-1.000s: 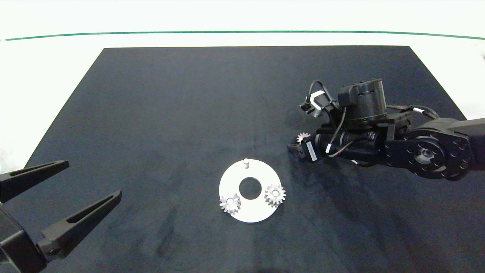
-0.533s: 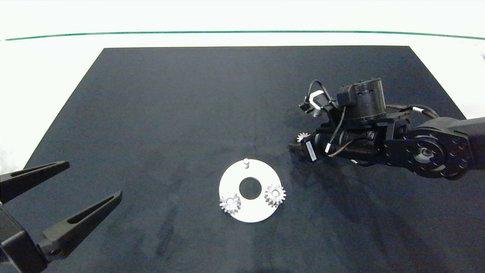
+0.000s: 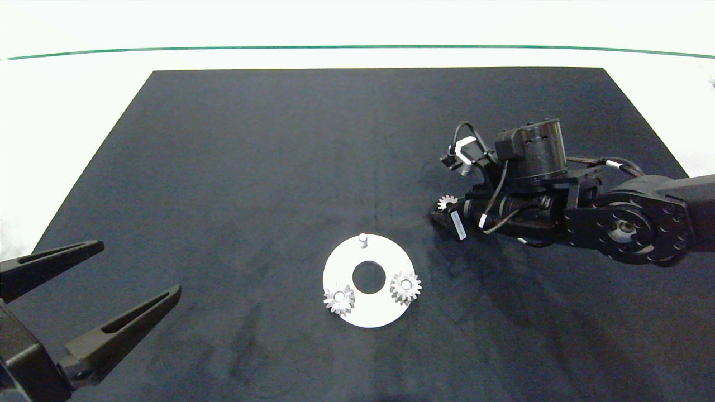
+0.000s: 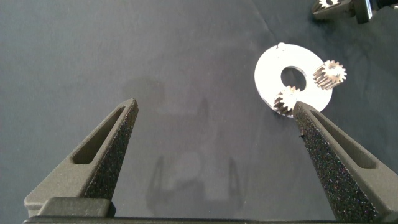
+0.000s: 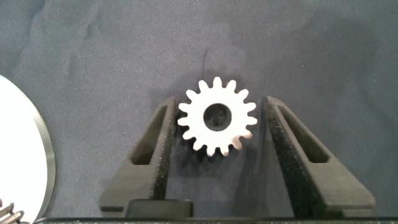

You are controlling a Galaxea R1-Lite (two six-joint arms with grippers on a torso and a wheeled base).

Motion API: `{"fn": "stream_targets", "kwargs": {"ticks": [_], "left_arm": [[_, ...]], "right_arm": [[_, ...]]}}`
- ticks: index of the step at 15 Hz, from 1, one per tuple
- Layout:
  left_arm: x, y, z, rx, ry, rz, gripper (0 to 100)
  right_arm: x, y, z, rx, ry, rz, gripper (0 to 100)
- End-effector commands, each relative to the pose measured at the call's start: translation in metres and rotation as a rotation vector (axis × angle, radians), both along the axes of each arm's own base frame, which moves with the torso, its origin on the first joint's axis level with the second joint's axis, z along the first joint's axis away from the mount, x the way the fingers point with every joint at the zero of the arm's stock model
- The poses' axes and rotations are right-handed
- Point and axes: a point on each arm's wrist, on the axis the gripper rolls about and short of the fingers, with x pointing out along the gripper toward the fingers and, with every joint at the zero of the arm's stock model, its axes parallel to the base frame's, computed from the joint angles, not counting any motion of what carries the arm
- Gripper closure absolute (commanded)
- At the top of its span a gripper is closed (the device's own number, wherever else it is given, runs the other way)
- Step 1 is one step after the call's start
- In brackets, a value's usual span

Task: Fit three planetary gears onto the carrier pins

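The white carrier disc [image 3: 370,312] lies on the dark mat, carrying two planetary gears [image 3: 339,300] [image 3: 405,287] on two of its carrier pins. Its far pin [image 3: 363,240] stands bare. A third silvery gear [image 3: 447,202] lies flat on the mat to the disc's right. My right gripper [image 3: 445,207] is low over it, open. In the right wrist view that gear [image 5: 217,117] sits between the fingers [image 5: 155,155]; one pad is close against its teeth and the other stands a little off. My left gripper [image 3: 139,267] hangs open and empty at the near left.
The dark mat [image 3: 251,156] covers most of the white table [image 3: 67,111], and a green line [image 3: 357,47] runs along the far side. In the left wrist view the disc [image 4: 267,68] is beyond the open left gripper [image 4: 214,106].
The right wrist has shifted slightly around the loose gear, which stays where it was. My left gripper has hardly moved.
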Motion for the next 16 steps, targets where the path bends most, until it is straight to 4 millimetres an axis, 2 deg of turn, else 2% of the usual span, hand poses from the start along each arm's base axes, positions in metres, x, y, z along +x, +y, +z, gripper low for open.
{"fn": "stream_targets", "kwargs": {"ticks": [1,12,16], "left_arm": [[0.0002,-0.0001,-0.0004,0.001,0.0,0.002,0],[-0.001,0.0007,-0.0003,-0.002,-0.003,0.002,0],[-0.001,0.0006,-0.0004,-0.001,-0.002,0.0,0]], "right_arm": [[0.0005,0.0004,-0.0007,0.0,0.0,0.0,51],[0.0001,0.0008,-0.0014,-0.001,0.001,0.002,73],[-0.0029,0.0005,0.0023,0.001,0.01,0.005,75]]}}
